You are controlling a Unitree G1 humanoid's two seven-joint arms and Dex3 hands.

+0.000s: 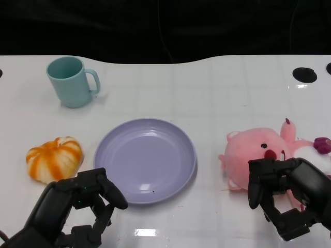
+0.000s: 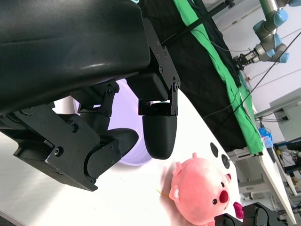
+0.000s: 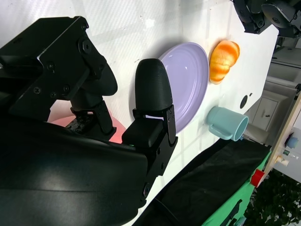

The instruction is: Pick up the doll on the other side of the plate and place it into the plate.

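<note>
I am seeing a teal mug (image 1: 72, 81) standing upright at the far left of my white table (image 1: 217, 93), its handle pointing right. Nearer to me, an orange-and-white striped toy bread roll is lying on the table.

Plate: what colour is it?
The plate is plain lavender; the head view shows it best.
</note>
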